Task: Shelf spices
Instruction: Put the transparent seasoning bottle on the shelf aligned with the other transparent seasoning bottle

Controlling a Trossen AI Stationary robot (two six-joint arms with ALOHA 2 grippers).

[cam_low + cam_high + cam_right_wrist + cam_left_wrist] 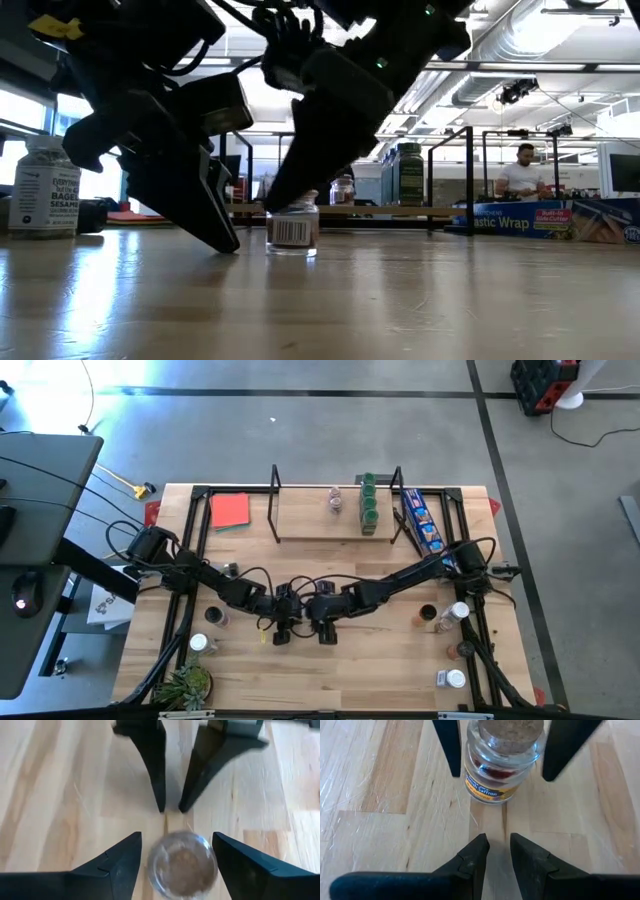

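A small clear jar (pixel 502 760) with a brown cork-like top, reddish contents and a yellow label stands upright on its base at mid-table (pixel 292 230). My right gripper (pixel 176 836) is open. Its fingers stand on either side of the jar (pixel 182 865), slanting down from above, with a thin gap on each side. My left gripper (pixel 498 847) faces the jar from the table's left, a short way off. Its fingers are nearly together and hold nothing. The shelf (pixel 320 530) at the far edge carries a row of green-capped jars (pixel 369 505) and one more jar (pixel 336 500).
Loose jars stand near the left edge (pixel 212 617), (pixel 198 644) and near the right edge (pixel 455 612), (pixel 450 678). A blue package (pixel 425 525) lies right of the shelf, a red card (pixel 230 510) left of it. A small plant (pixel 185 685) sits at the near left corner.
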